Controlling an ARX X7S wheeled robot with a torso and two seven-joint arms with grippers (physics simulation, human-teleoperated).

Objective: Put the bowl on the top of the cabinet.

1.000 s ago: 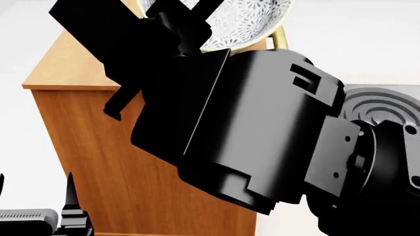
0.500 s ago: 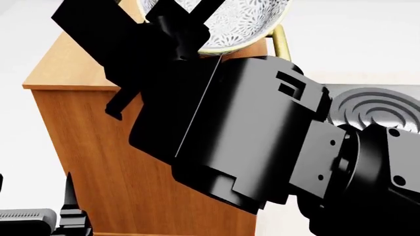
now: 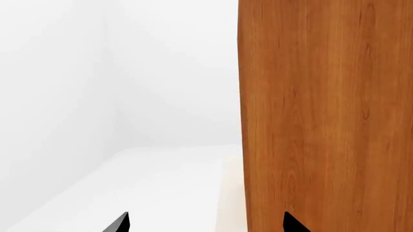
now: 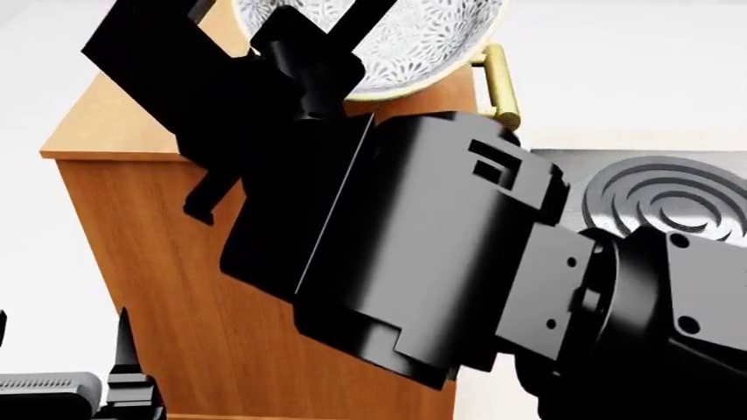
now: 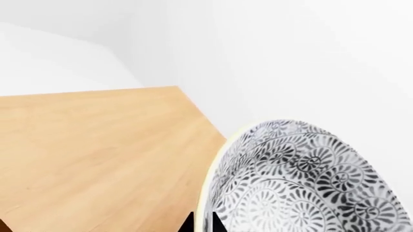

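The bowl point(image 4: 432, 39), white with a dense grey-blue leaf pattern, hangs tilted above the orange-brown cabinet point(image 4: 210, 289) in the head view. My right gripper point(image 4: 332, 35) is shut on the bowl's rim and holds it over the cabinet's flat top point(image 4: 117, 122). In the right wrist view the gripper point(image 5: 205, 224) pinches the cream rim of the bowl point(image 5: 303, 179), with the cabinet top point(image 5: 96, 154) below and apart from it. My left gripper point(image 3: 205, 226) is open and empty, low beside the cabinet's side point(image 3: 322, 116).
A brass bar handle point(image 4: 499, 83) sticks out at the cabinet's right side. My large black right arm point(image 4: 443, 262) blocks much of the head view. A grey ringed disc point(image 4: 666, 197) lies right of the cabinet. White walls and floor surround the cabinet.
My right arm has shifted left and slightly down in the head view, carrying the bowl with it over the cabinet. More of the brass handle shows. The left gripper has not moved.
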